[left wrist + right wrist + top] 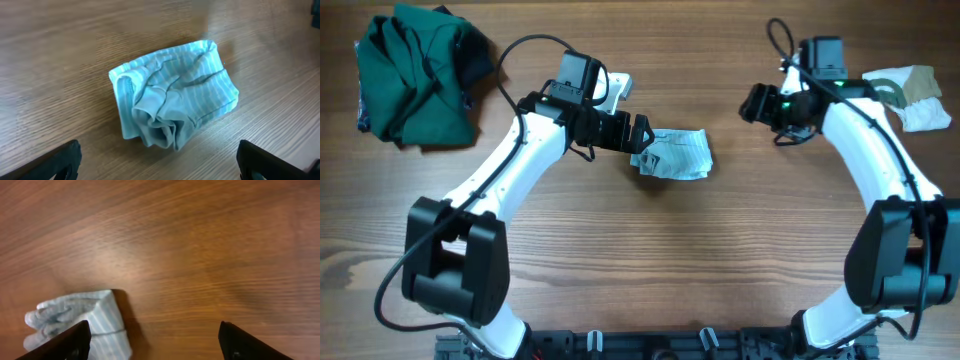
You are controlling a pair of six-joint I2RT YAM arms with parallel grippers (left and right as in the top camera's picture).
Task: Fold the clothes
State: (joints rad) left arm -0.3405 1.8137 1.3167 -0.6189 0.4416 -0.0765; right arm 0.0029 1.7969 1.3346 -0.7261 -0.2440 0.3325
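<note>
The small pale blue-and-white striped garment (675, 155) lies bunched and roughly folded at the table's middle. It lies in the middle of the left wrist view (172, 95) and shows at the lower left of the right wrist view (75, 317). My left gripper (642, 135) is open and empty, just left of the garment (160, 162). My right gripper (757, 103) is open and empty, well right of it (152, 340). The dark green garment (415, 75) lies crumpled at the back left. The white-and-olive piece (912, 95) lies at the back right.
Bare wooden table (650, 260) stretches across the front, between the two arm bases.
</note>
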